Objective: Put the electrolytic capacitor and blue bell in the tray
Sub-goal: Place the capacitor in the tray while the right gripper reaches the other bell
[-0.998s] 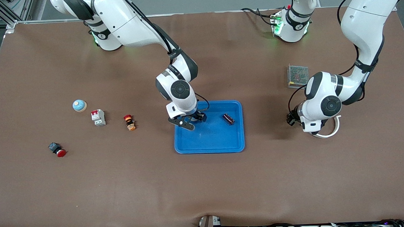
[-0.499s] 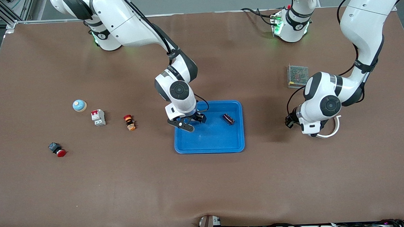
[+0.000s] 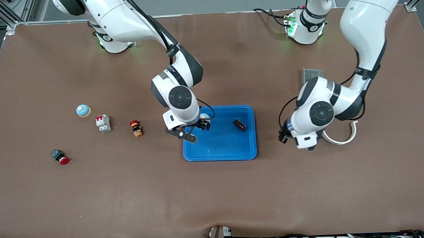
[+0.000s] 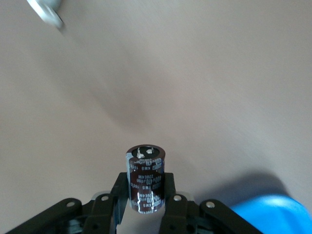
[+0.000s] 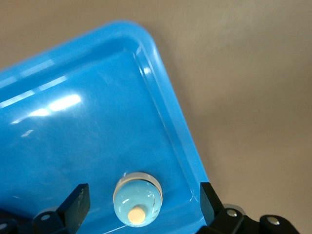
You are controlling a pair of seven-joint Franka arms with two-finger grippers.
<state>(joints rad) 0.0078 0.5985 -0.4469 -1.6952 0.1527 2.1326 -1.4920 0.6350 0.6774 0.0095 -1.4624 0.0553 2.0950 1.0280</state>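
Observation:
The bright blue tray [image 3: 220,152] lies mid-table and fills the right wrist view [image 5: 58,146]. A blue bell [image 3: 205,116] with a cream knob rests in the tray near a corner [image 5: 137,199]. My right gripper [image 3: 192,130] is open over that corner, its fingers wide on either side of the bell [image 5: 144,202]. My left gripper [image 3: 285,136] is over bare table beside the tray, toward the left arm's end. It is shut [image 4: 145,197] on the dark brown electrolytic capacitor [image 4: 145,178], held level. A tray corner [image 4: 273,214] shows nearby.
A dark small part [image 3: 239,124] lies in the tray. Toward the right arm's end lie a second blue bell [image 3: 83,110], a white breaker [image 3: 103,123], an orange button [image 3: 136,128] and a red button [image 3: 60,156]. A white ring [image 3: 343,139] and mesh box [image 3: 312,74] lie by the left arm.
My right gripper has risen above the bell in the tray. My left arm has moved toward the tray with the capacitor.

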